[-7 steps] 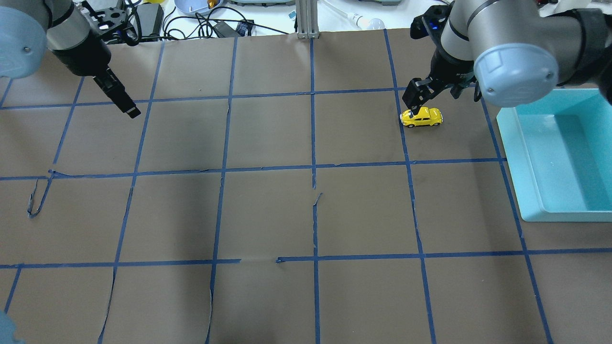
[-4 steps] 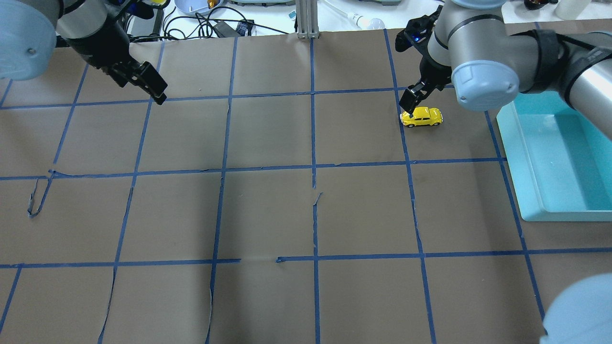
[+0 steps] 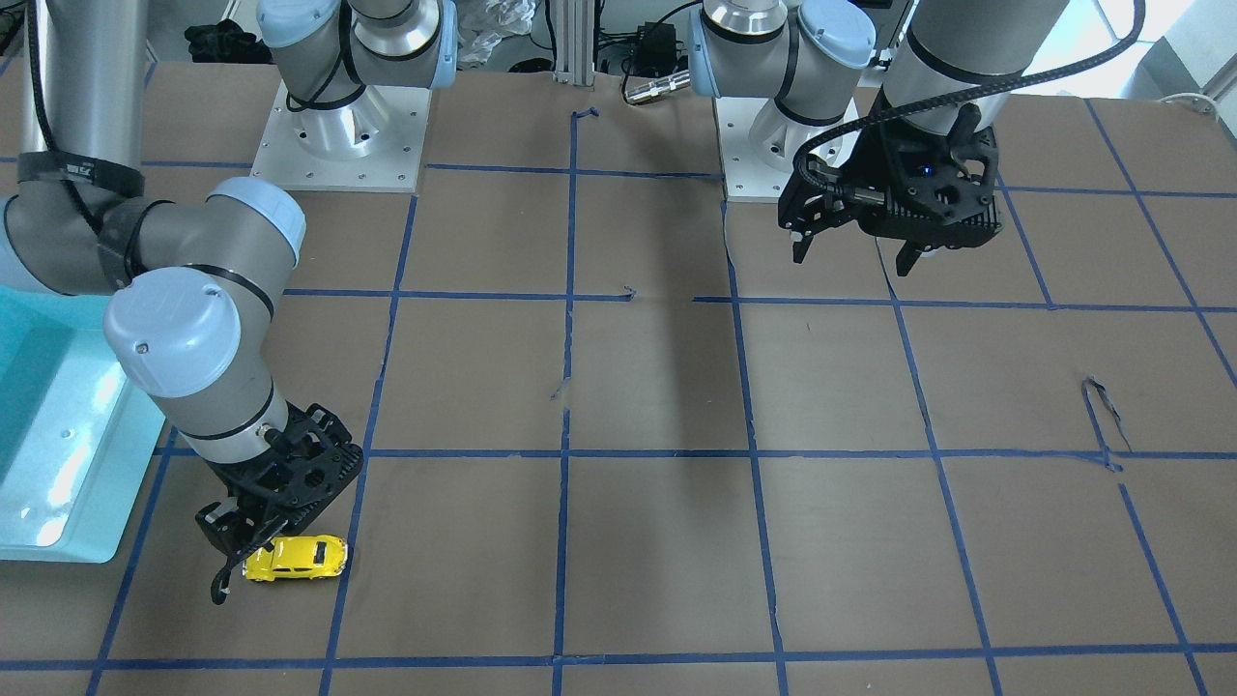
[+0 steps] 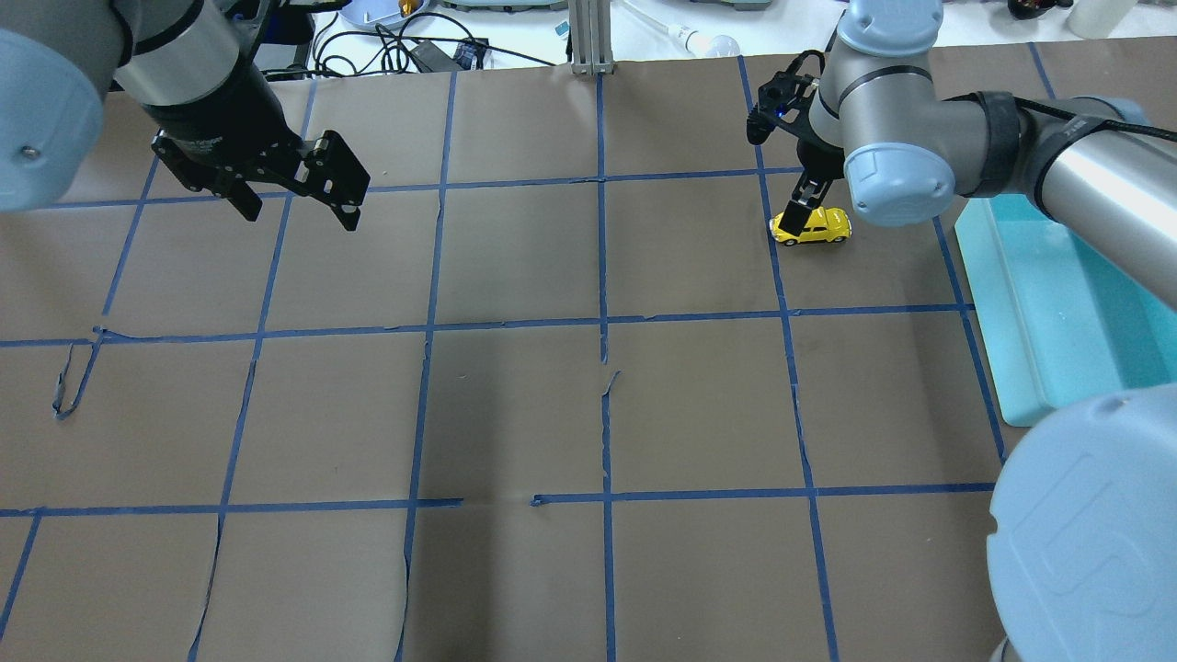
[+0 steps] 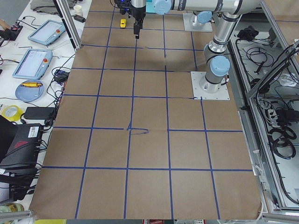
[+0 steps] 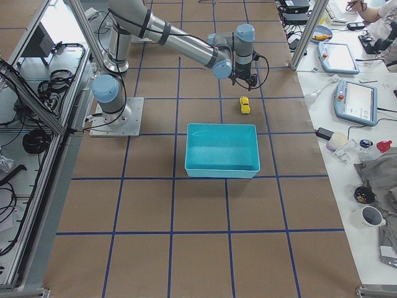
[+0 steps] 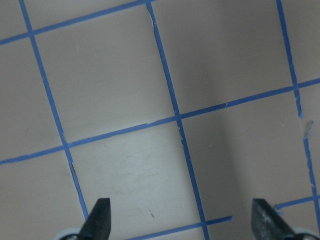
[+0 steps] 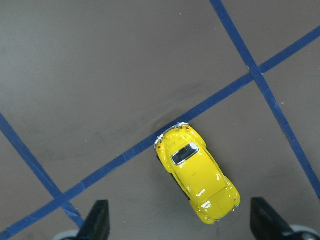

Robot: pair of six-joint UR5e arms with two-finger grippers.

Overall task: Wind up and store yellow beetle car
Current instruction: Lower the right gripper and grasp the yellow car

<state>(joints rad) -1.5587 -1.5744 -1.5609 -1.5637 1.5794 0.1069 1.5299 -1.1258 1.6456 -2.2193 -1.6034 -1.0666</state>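
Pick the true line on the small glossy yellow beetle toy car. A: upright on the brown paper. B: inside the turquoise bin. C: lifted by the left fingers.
A: the yellow beetle car rests wheels-down on the brown paper, one end at a blue tape line.

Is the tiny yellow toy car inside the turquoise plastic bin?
Out: the yellow toy car sits on brown paper, apart from the turquoise plastic bin.
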